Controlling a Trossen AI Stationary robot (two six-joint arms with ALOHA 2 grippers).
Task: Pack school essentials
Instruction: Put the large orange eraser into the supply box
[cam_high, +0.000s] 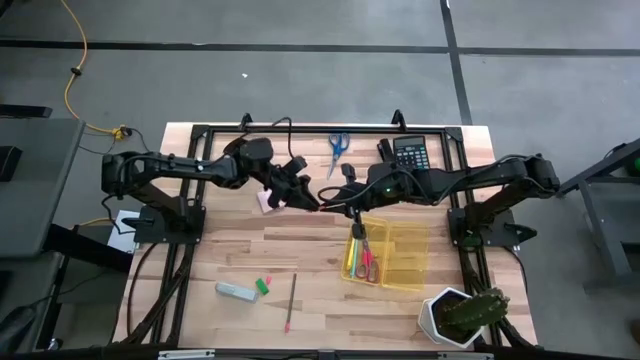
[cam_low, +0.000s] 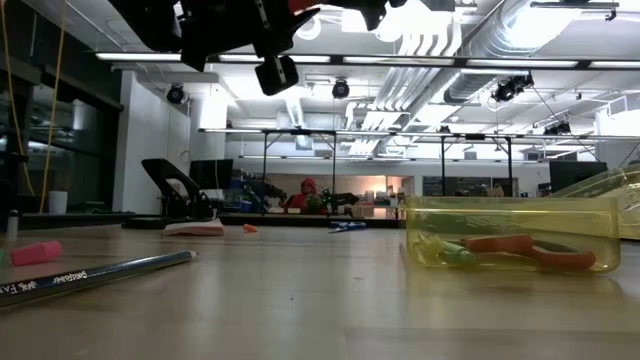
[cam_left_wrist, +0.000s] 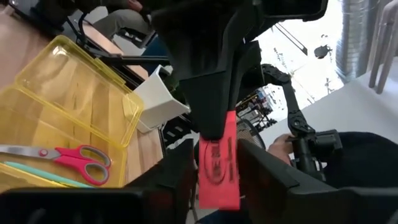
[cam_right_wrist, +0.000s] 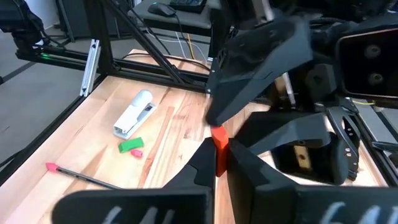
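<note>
Grey shop floor, cables along the edge, wooden table (cam_high: 200, 250) in the middle. Landmark is the yellow tray (cam_high: 420, 262) on the table, toward its front right

- both arms reach in from the two ends and meet in the air just behind the tray's back left corner
- right gripper (cam_high: 338, 194): pincer closed, clamped on one end of a small red eraser (cam_left_wrist: 219, 155), well above the wood
- left gripper (cam_high: 300, 192): facing the right one, fingers (cam_left_wrist: 267, 177) apart, one on each side of the same eraser. Can't tell whether they touch it
- in the tray, left compartment: red scissors (cam_high: 368, 262), yellow marker (cam_high: 352, 262), teal pen (cam_left_wrist: 43, 175), all lying lengthwise side by side. The rest of the tray looks bare
- pink pad (cam_high: 265, 203): flat on the table, left of and behind the tray, under the left arm's wrist
- blue scissors (cam_high: 337, 146): well behind the tray, at the table's back edge
- calculator (cam_high: 410, 152): also at the back edge, straight behind the tray, partly under the right arm
- white stapler (cam_high: 236, 290), green eraser (cam_high: 263, 286): left of the tray near the front, just beside each other
- pencil (cam_high: 291, 303): between that pair and the tray, pink tip toward the front edge
- cactus pot (cam_high: 455, 315): just in front of the tray's right end, at the table corner
</note>
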